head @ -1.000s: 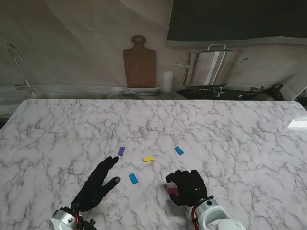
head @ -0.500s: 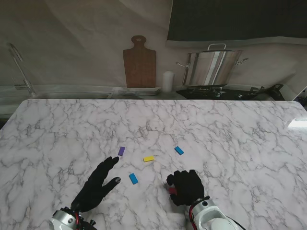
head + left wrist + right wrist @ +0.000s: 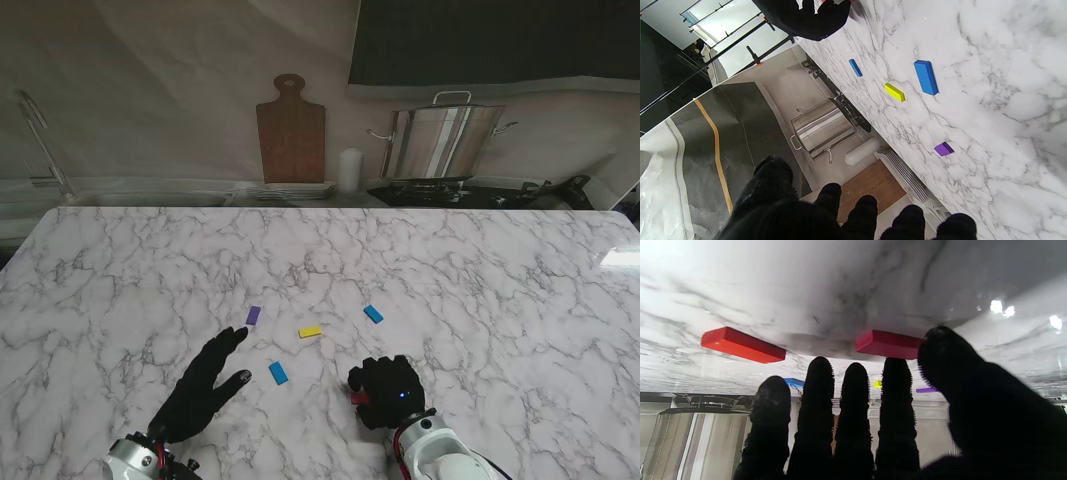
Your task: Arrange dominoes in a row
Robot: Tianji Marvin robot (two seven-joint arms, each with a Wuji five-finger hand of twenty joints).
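Note:
Loose on the marble lie a purple domino (image 3: 253, 315), a yellow domino (image 3: 310, 331) and two blue dominoes (image 3: 373, 313) (image 3: 278, 373). My left hand (image 3: 205, 385) hovers open with its fingers spread, just left of the nearer blue one. My right hand (image 3: 392, 392) is curled over a crimson domino (image 3: 356, 397). In the right wrist view, that crimson domino (image 3: 888, 344) lies flat with my index fingertip and thumb against it. An orange-red domino (image 3: 743, 345) lies beside it, hidden in the stand view.
Along the counter behind the table (image 3: 500, 280) stand a wooden cutting board (image 3: 291, 125), a white cylinder (image 3: 349, 170) and a steel pot (image 3: 445, 140). A faucet (image 3: 40, 145) rises at the far left.
My right hand has edged slightly nearer to me and closed down over the crimson domino, so less of it shows. The left hand and the other dominoes have not moved.

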